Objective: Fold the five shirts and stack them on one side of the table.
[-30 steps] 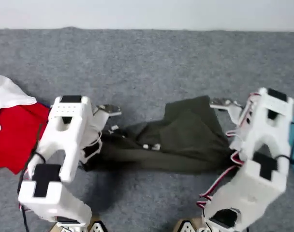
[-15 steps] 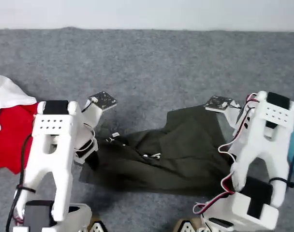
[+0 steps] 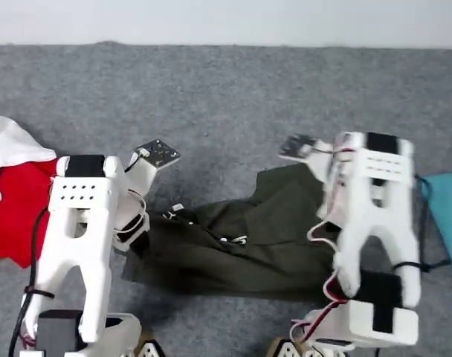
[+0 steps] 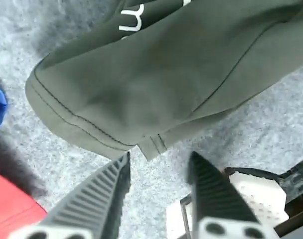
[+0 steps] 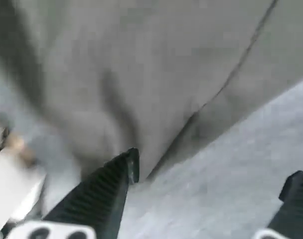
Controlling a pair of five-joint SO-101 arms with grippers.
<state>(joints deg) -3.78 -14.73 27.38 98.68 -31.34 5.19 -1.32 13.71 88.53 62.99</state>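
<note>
Two jaws apart, low over shirt (image 3: 274, 223)

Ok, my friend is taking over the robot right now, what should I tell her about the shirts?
Left end effector: open, empty, by the hem of the rumpled dark olive fabric shirt.
Right end effector: open, empty, at that shirt's other side.
Red fabric shirt with a white fabric shirt overlapping it lies at the left edge of the grey table; a teal fabric shirt at its right edge.
Done: olive shirt not folded; no neat stack visible.
Left: fold it and the others, stack them on one side.
</note>
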